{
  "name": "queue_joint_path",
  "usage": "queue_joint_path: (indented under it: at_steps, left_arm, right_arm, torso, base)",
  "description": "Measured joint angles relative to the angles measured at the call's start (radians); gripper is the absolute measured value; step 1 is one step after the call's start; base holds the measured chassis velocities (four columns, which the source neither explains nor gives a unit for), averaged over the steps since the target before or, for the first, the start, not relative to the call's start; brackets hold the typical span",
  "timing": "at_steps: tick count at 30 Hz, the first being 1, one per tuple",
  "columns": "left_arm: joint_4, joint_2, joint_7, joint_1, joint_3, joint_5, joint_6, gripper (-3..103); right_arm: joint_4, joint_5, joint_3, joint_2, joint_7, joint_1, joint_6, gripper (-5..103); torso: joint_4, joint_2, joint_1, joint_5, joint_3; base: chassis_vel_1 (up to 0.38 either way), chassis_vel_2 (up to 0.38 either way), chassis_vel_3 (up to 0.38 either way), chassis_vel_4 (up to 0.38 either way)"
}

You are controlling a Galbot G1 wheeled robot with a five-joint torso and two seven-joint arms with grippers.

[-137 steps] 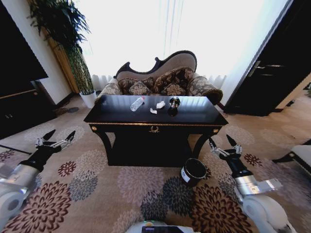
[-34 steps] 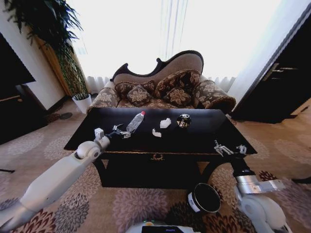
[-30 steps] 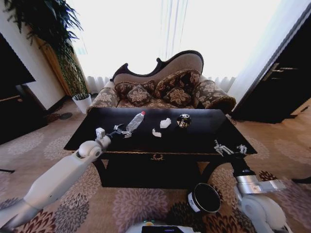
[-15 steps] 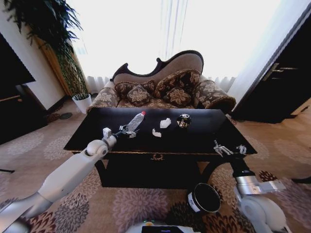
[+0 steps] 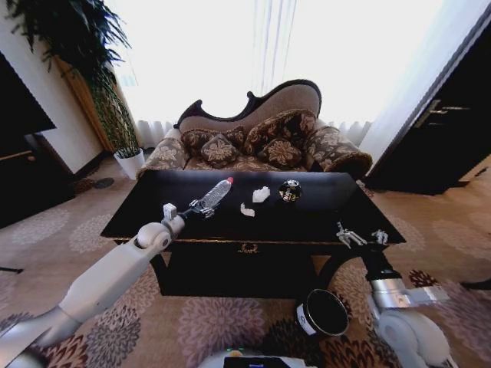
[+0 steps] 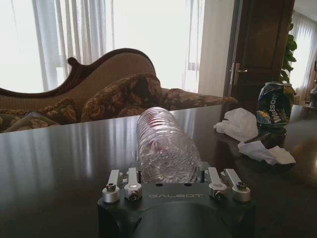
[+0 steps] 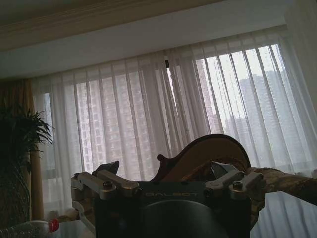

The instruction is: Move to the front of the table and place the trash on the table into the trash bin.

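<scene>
We see the clear, ribbed bottle [image 6: 163, 144] lying on the glossy black counter [image 5: 307, 218] — its base between our left gripper's [image 5: 195, 208] wide-spread fingers. Our right gripper [image 5: 360, 235] hovers at the counter's right edge, fingers apart.

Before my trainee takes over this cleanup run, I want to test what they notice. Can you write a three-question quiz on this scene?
1. True or false: the bottle is standing upright on the table.
2. Which gripper has the bottle's base between its fingers? A left gripper B right gripper
3. Fill in: the trash bin stands on the ____.

Key: 1 false, it lies on its side. 2 A. 3 carpet, by the table's right front leg.
</scene>
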Motion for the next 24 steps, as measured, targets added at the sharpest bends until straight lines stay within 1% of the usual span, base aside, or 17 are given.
queue_joint_path:
  at_steps: [3,4,6,8,9,11,13,14,16,17,19,21,23,24]
  left_arm:
    - [-0.041,0.026,-0.009,0.032,-0.029,0.0,0.004,41]
    - [-0.052,0.03,-0.011,0.04,-0.036,-0.001,0.005,40]
    - [-0.069,0.037,-0.015,0.051,-0.045,-0.001,0.007,40]
    - [-0.134,0.058,-0.024,0.09,-0.08,-0.008,0.013,40]
    - [-0.134,0.058,-0.024,0.09,-0.08,-0.008,0.013,40]
    - [-0.187,0.074,-0.03,0.122,-0.102,-0.017,0.019,40]
    - [-0.272,0.098,-0.039,0.186,-0.146,-0.038,0.033,40]
    - [-0.272,0.098,-0.039,0.186,-0.146,-0.038,0.033,40]
    - [-0.325,0.112,-0.049,0.228,-0.167,-0.068,0.048,40]
    - [-0.372,0.121,-0.059,0.263,-0.184,-0.089,0.06,40]
    - [-0.428,0.129,-0.071,0.298,-0.197,-0.109,0.071,40]
    - [-0.446,0.131,-0.074,0.309,-0.2,-0.116,0.075,40]
    - [-0.527,0.141,-0.09,0.349,-0.218,-0.149,0.09,40]
    - [-0.527,0.141,-0.09,0.349,-0.218,-0.149,0.09,40]
  right_arm:
    - [0.002,-0.004,-0.006,0.005,0.0,0.001,0.0,100]
    - [0.002,-0.007,-0.006,0.006,0.0,0.001,0.0,100]
    - [0.002,-0.011,-0.007,0.008,-0.001,0.001,0.001,100]
    - [0.002,-0.03,-0.008,0.012,-0.001,-0.001,0.006,100]
    - [0.002,-0.03,-0.008,0.012,-0.001,-0.001,0.006,100]
    - [0.0,-0.052,-0.007,0.016,-0.001,-0.003,0.012,100]
    - [0.0,-0.092,-0.005,0.022,0.01,-0.007,0.012,100]
    - [0.0,-0.092,-0.005,0.022,0.01,-0.007,0.012,100]
    - [0.001,-0.122,-0.004,0.026,0.019,-0.008,0.011,100]
    - [0.002,-0.155,-0.004,0.029,0.026,-0.009,0.011,100]
    - [0.002,-0.19,-0.003,0.032,0.034,-0.008,0.012,100]
    - [0.002,-0.205,-0.002,0.034,0.036,-0.008,0.013,100]
    - [0.001,-0.268,0.002,0.041,0.053,-0.01,0.016,100]
    - [0.001,-0.268,0.002,0.041,0.053,-0.01,0.016,100]
  torso:
    - [0.0,0.0,0.0,0.0,0.0]
    - [-0.0001,0.0,0.0,0.0,0.0]
    - [0.0,0.0,0.0,0.0,0.0]
    - [0.0,0.0,0.0,0.0001,0.0]
    - [0.0,0.0,0.0,0.0001,0.0]
    - [0.0,0.0,0.0,-0.0001,0.0]
    - [-0.0001,0.0,0.0,0.0002,0.0]
    - [-0.0001,0.0,0.0,0.0002,0.0]
    - [0.0001,0.0,0.0,0.0001,0.0]
    - [0.0,0.0,0.0,0.0001,0.0]
    - [0.0,0.0,0.0,0.0,0.0]
    - [0.0001,0.0,0.0,0.0,0.0]
    - [0.0001,0.0,0.0,0.0001,0.0]
    - [0.0001,0.0,0.0,0.0001,0.0]
  base:
    - [0.0,0.0,0.0,0.0]
    - [0.0,0.0,0.0,0.0]
    - [0.0,0.0,0.0,0.0]
    - [0.0,0.0,0.0,0.0]
    - [0.0,0.0,0.0,0.0]
    - [0.0,0.0,0.0,0.0]
    - [0.0,0.0,0.0,0.0]
    - [0.0,0.0,0.0,0.0]
    - [0.0,0.0,0.0,0.0]
    - [0.0,0.0,0.0,0.0]
    - [0.0,0.0,0.0,0.0]
    - [0.0,0.0,0.0,0.0]
    - [0.0,0.0,0.0,0.0]
    - [0.0,0.0,0.0,0.0]
